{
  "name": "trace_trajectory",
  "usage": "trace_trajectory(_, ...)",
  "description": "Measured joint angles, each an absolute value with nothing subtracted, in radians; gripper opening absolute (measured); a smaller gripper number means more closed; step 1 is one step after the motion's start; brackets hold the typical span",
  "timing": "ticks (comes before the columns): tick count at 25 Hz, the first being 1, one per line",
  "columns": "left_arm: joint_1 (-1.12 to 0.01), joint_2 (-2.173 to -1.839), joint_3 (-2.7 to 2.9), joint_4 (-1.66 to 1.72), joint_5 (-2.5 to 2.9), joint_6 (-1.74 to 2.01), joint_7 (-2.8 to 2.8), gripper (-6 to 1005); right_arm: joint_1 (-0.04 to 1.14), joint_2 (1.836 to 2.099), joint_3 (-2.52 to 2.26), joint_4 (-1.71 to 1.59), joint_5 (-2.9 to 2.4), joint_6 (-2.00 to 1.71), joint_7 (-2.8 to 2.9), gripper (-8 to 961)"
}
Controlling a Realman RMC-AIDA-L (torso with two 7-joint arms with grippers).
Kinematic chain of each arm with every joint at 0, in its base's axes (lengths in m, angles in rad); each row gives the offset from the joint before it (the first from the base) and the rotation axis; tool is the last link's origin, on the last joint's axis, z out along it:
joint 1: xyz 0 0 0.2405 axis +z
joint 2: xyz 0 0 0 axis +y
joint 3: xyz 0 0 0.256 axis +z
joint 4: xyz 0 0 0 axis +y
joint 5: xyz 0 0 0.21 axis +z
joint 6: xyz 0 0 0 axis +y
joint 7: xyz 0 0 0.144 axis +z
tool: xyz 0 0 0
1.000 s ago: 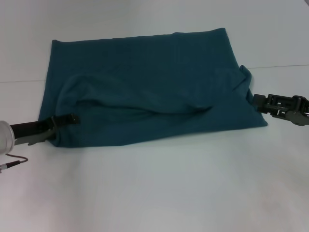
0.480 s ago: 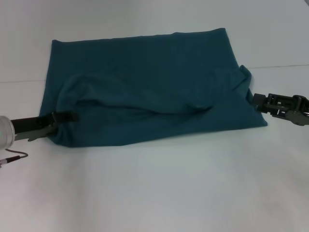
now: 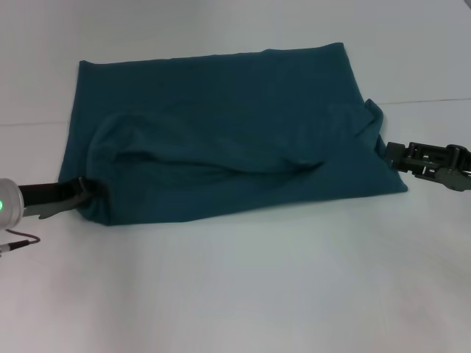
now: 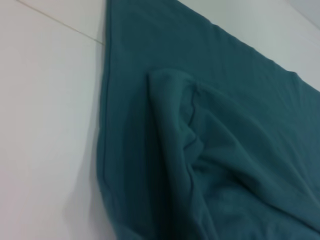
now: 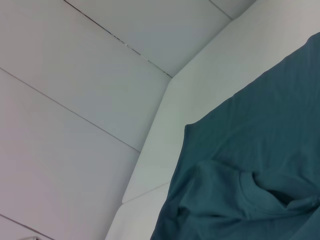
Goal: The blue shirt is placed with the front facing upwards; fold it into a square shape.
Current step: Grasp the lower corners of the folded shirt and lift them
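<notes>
The blue shirt (image 3: 221, 140) lies on the white table as a wide teal rectangle with its plain side up. A loose ridge of folded cloth runs across its near half, and no lettering shows. My left gripper (image 3: 85, 195) is at the shirt's near left corner, low on the table and open, with its fingers (image 3: 73, 190) at the cloth's edge. The left wrist view shows the shirt's left edge and the bunched fold (image 4: 190, 150). My right gripper (image 3: 390, 154) rests against the shirt's right edge, where the cloth is rumpled. The right wrist view shows the shirt's far left corner.
The white table (image 3: 235, 294) stretches wide in front of the shirt. A thin seam line (image 3: 427, 101) crosses the table behind the right arm. A cable (image 3: 18, 243) hangs by the left arm.
My left gripper has partly closed, staying at the shirt's near left corner. The right gripper and the shirt have stayed where they were.
</notes>
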State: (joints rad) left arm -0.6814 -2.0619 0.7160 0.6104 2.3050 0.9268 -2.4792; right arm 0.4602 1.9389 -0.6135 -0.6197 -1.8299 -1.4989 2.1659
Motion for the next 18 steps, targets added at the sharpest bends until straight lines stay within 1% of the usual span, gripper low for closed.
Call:
trace_trajectory(10, -0.685, -2.061, 0.72, 0.612, 2.306, 0.927, -2.483, 112, 0.46, 1.935, -0.614, -0.62, -1.83, -1.5, 2.166, 554)
trace_trajectory(16, -0.682, -2.049, 0.676, 0.605, 2.297, 0.97, -2.485, 15, 0.46, 1.933, -0.614, -0.62, -1.83, -1.5, 2.166, 555)
trace_trajectory(18, -0.681, -2.04, 0.614, 0.604, 2.295, 1.017, -2.475, 17, 0.459, 1.932, -0.614, -0.62, -1.83, -1.5, 2.166, 555)
